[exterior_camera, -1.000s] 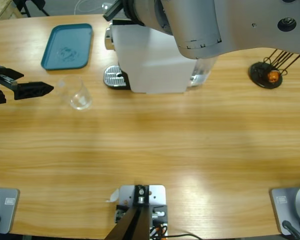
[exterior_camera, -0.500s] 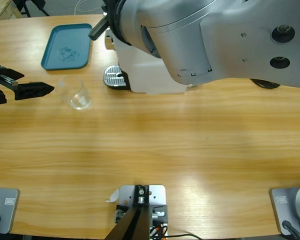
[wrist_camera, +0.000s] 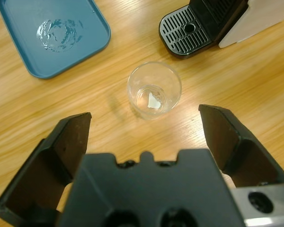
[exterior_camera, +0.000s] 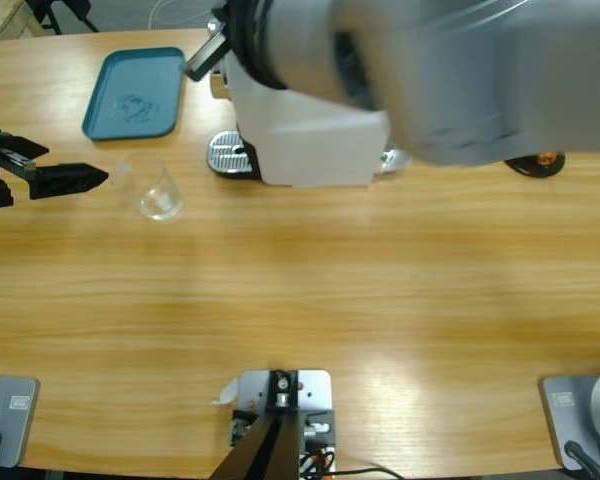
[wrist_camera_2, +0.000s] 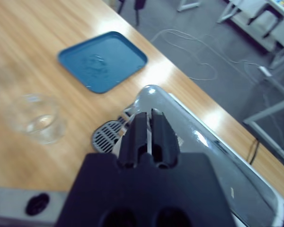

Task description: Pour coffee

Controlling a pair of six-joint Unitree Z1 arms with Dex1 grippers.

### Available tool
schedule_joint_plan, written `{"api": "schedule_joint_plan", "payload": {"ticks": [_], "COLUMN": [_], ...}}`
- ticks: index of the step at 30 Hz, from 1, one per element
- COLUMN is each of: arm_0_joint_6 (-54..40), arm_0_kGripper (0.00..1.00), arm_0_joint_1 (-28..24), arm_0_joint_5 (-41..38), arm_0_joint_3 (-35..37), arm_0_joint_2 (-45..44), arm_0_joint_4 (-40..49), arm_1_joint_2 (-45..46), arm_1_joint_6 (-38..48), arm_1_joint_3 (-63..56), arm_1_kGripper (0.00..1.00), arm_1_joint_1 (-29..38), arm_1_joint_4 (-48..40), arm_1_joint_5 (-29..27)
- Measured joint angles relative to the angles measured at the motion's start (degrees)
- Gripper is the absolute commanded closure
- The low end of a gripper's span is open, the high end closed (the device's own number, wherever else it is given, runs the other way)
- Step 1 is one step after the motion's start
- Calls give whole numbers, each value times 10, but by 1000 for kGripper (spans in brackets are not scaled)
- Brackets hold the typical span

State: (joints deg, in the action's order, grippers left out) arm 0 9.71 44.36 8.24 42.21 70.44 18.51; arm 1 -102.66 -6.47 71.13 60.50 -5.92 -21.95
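Left gripper (wrist_camera: 146,123) gapes wide just short of the glass cup (wrist_camera: 154,90).

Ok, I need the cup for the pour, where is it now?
The clear glass cup stands at the table's left in the high view, below the blue tray and just right of the open left end effector, apart from both.

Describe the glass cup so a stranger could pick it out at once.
Start at the white coffee machine at the far middle of the wooden table, then look left past its black drip grate. The glass cup stands upright there, just below the blue tray. It is the only clear, round thing nearby.
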Motion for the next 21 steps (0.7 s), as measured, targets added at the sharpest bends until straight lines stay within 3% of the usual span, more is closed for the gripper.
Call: {"api": "schedule_joint_plan", "payload": {"ticks": [8,13,21], "arm_0_joint_6": [-15,-19,-19], "arm_0_kGripper": [0,0,0], "arm_0_joint_1": [-1,-3,-4], "arm_0_joint_5": [0,0,-55], "arm_0_joint_3": [-32,-89,-159], "arm_0_joint_2": [-16,-19,-31], "arm_0_joint_4": [-57,-147,-220], "arm_1_joint_2": [201,329,418], "arm_1_joint_6": [13,42,69], "arm_1_joint_3": [-13,-128,-249], "arm_1_kGripper": [0,0,0], "arm_1_joint_1": [-46,-55,-56], "arm_1_joint_4": [238,268,269], "arm_1_joint_5": [158,170,172]}}
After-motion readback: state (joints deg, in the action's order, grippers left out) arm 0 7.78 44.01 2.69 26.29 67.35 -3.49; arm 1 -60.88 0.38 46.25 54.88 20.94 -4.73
